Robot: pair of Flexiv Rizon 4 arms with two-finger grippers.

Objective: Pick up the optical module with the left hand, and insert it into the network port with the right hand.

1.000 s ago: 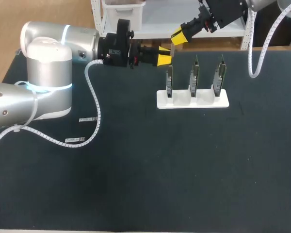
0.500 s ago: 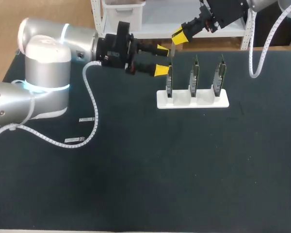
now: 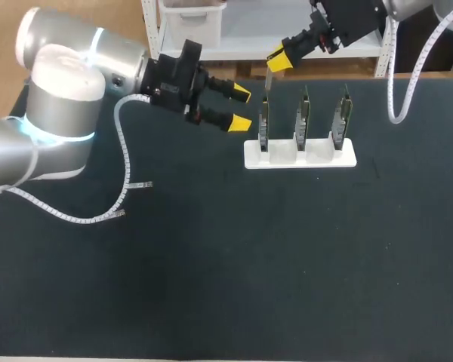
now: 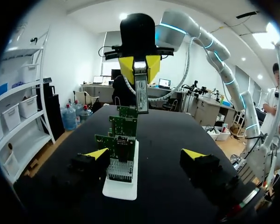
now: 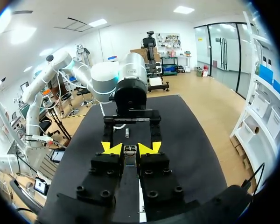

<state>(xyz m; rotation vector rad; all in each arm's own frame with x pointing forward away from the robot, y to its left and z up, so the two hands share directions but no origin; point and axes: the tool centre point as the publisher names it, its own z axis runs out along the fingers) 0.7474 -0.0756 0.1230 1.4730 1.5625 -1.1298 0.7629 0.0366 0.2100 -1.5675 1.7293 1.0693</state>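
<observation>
The optical module, a thin silver bar, hangs from my right gripper, which is shut on its upper end above the leftmost board. In the right wrist view the module sits between that gripper's yellow tips. My left gripper stands open to the left of the boards, apart from the module. The left wrist view shows its gripper spread wide, with the module ahead of it in the right gripper. Three upright green boards with network ports stand in a white holder.
The holder stands at the back middle of the black table. A white spiral cable from my left arm lies on the table at the left, beside two more optical modules. My right arm's cable hangs at the back right.
My left gripper has opened, let go of the module and drawn back to the left, turning a little. The right gripper has stayed in place with the module in it.
</observation>
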